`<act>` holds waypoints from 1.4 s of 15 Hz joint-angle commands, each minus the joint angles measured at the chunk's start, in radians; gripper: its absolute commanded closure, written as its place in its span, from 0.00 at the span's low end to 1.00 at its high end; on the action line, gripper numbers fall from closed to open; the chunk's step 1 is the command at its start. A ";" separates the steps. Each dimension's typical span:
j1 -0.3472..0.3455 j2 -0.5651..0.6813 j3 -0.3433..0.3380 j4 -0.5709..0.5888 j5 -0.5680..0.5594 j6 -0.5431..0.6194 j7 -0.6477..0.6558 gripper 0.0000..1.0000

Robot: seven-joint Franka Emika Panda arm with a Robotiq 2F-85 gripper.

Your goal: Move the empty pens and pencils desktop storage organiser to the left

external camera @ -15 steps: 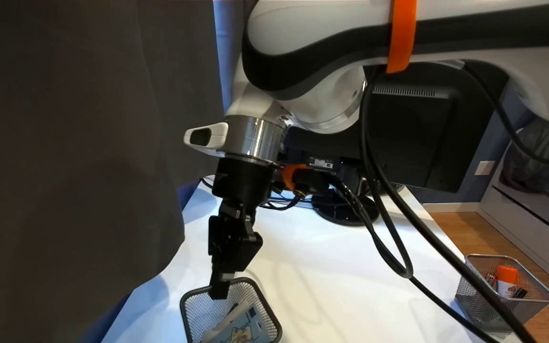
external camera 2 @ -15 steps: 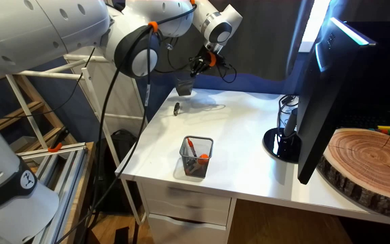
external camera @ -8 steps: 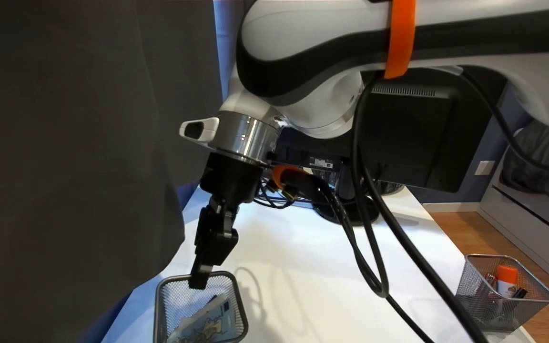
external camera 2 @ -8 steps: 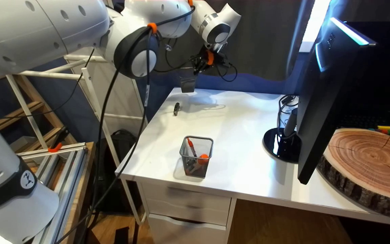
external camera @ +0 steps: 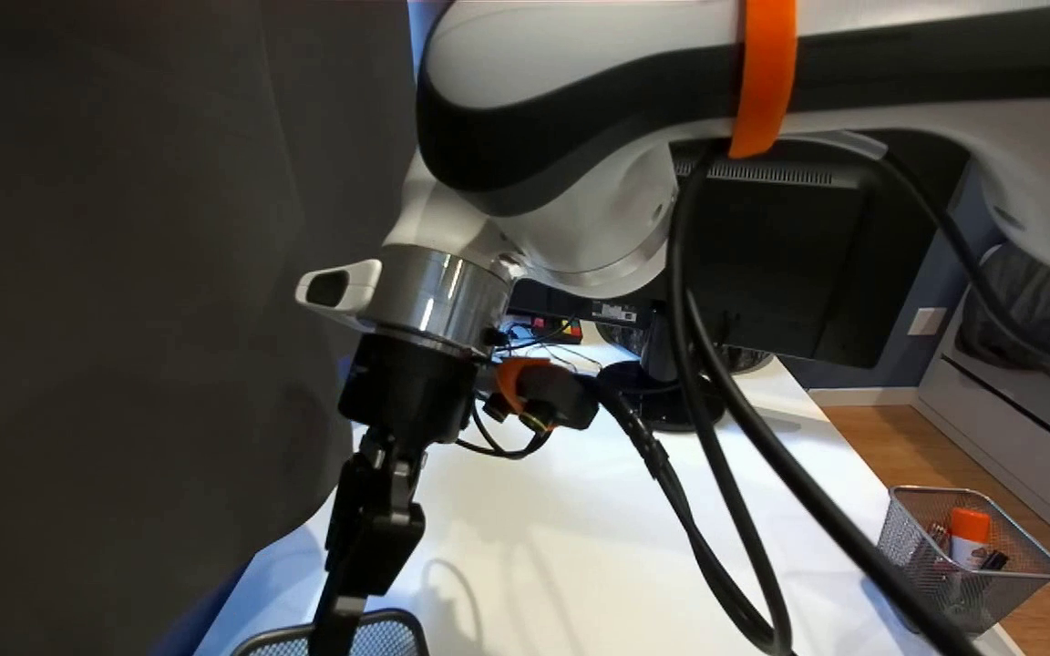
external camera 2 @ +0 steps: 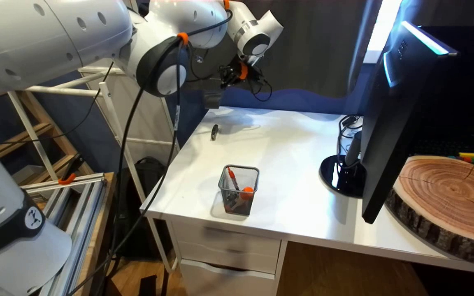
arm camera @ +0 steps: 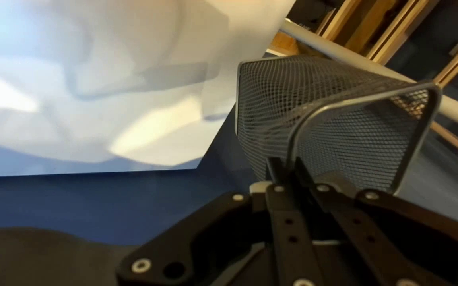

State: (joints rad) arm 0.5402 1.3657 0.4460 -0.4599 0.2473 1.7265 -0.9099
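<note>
Mesh organiser [arm camera: 332, 133] hangs mouth up, long axis roughly vertical, grey, see-through, corners rounded, and the gripper [arm camera: 288, 163] has its rim pinched, jaws nearly meeting!

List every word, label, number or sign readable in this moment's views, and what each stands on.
"MIKA": black band around the arm's base, at the picture edge.
Round emblem on it: no readable words.
White label on the back of the monitor: too small.
White cable tag: too small.
Orange-topped item: any print too small.
Pale marks, top of wrist view: blurred.
</note>
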 commanded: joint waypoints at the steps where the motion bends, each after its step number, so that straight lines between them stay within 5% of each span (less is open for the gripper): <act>1: 0.028 0.024 -0.021 0.047 0.010 -0.046 0.063 0.98; 11: 0.062 0.030 -0.123 0.052 -0.049 -0.051 0.268 0.98; 21: 0.070 0.019 -0.151 0.034 -0.118 -0.012 0.180 0.98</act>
State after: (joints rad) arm 0.5906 1.3774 0.2990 -0.4557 0.1552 1.6951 -0.6917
